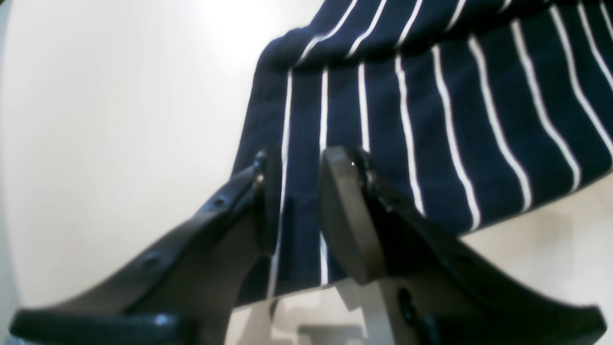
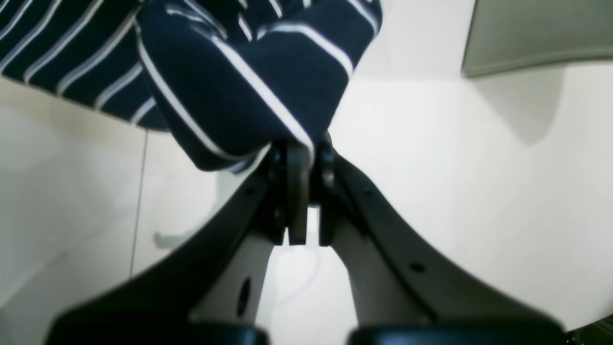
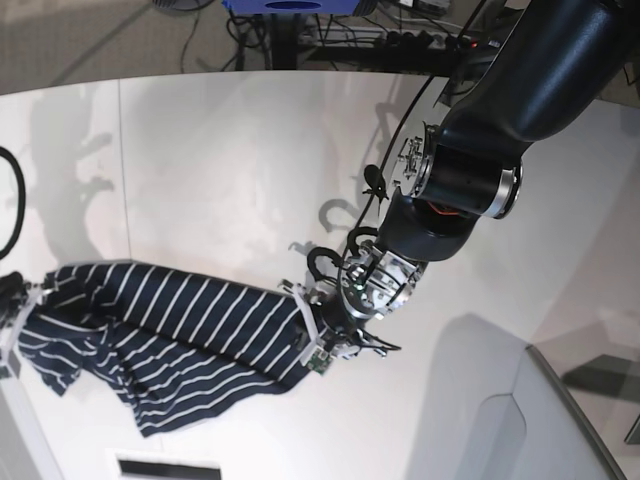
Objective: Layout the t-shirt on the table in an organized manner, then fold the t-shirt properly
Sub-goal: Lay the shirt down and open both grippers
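The navy t-shirt [image 3: 170,330] with thin white stripes lies stretched and rumpled across the left half of the white table [image 3: 220,160]. My left gripper [image 3: 308,335] is at the shirt's right edge. In the left wrist view its jaws [image 1: 301,158] stand slightly apart, with a strip of the striped t-shirt [image 1: 431,120] lying loose between them. My right gripper [image 2: 301,153] is shut on a bunched fold of the t-shirt [image 2: 230,81]. In the base view that arm is nearly cut off by the left edge, at the shirt's left end.
A thin seam line [image 3: 122,170] runs across the tabletop on the left. A black cable loop [image 3: 10,200] shows at the left edge. A grey raised panel [image 3: 560,420] sits at the front right. Cables and a blue object [image 3: 290,8] lie beyond the curved far edge.
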`<state>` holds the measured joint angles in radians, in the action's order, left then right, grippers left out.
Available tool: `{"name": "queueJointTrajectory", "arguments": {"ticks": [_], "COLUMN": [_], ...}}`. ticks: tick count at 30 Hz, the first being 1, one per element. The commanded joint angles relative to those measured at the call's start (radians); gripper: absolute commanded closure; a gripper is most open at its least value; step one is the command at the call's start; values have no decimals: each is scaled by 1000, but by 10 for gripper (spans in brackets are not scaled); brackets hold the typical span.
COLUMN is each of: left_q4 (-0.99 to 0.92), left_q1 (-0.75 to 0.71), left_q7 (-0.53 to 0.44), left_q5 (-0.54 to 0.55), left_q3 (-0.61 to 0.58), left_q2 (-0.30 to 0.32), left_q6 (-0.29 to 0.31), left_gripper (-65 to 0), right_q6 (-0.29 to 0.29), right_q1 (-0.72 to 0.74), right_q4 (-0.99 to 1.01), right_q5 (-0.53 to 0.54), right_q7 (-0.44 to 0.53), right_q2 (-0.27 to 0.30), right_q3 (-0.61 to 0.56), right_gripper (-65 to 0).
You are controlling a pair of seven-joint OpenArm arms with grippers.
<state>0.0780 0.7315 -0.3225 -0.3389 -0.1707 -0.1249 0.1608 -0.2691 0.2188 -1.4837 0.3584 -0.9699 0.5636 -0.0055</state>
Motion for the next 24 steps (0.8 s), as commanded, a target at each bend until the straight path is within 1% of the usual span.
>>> {"name": "queueJointTrajectory", "arguments": {"ticks": [1, 3, 6, 8, 9, 11, 13, 15, 17, 21, 22, 23, 24], "left_q4": [12, 10, 10, 12, 12, 10, 7, 9, 9, 10, 10, 10, 10], "left_q1": [38, 38, 29, 6, -2, -8, -23, -43, -60, -88, -89, -89, -89], "left_q7": [-22, -16, 47, 58, 58, 66, 66, 66, 67, 67, 67, 67, 67], "left_q5": [5, 5, 5, 5, 5, 5, 5, 5, 7, 13, 13, 14, 14], "left_q3": [0, 0, -2, -2, -2, -2, -2, -2, -2, 7, 7, 7, 7], "left_q2": [-3, -3, 3, 24, 34, 43, 61, 80, 95, 127, 129, 135, 141], "left_q6": [-5, -5, -5, -5, -5, -5, -5, -5, -5, -5, -5, -5, -5], "left_gripper": [-174, -168, -166, -165, -165, -163, -132, -97, -86, -84, -84, -84, -84], "right_q6": [8, 8, 8, 8, 8, 8, 8, 8, 8, 8, 11, 27, 64], "right_q1": [12, -14, -65, -106, -121, -149, -177, -187, -192, -201, -201, -198, -198], "right_q4": [-19, -24, -24, -24, -24, -24, -24, -16, -5, 56, 76, 94, 116], "right_q5": [-3, -3, -3, -3, -3, -3, -3, -3, -3, -3, -3, -3, -3], "right_q7": [13, 9, 9, 13, 13, 13, 13, 13, 12, 12, 13, 13, 16], "right_q2": [17, 17, 16, 13, 0, -23, -49, -55, -53, -46, -47, -49, -50], "right_q3": [11, 11, 11, 12, 14, 69, 155, 212, 235, 261, 267, 273, 275], "right_gripper": [0, 0, 0, 0, 0, 0, 0, 0, 0, 0, 0, 0, -2]}}
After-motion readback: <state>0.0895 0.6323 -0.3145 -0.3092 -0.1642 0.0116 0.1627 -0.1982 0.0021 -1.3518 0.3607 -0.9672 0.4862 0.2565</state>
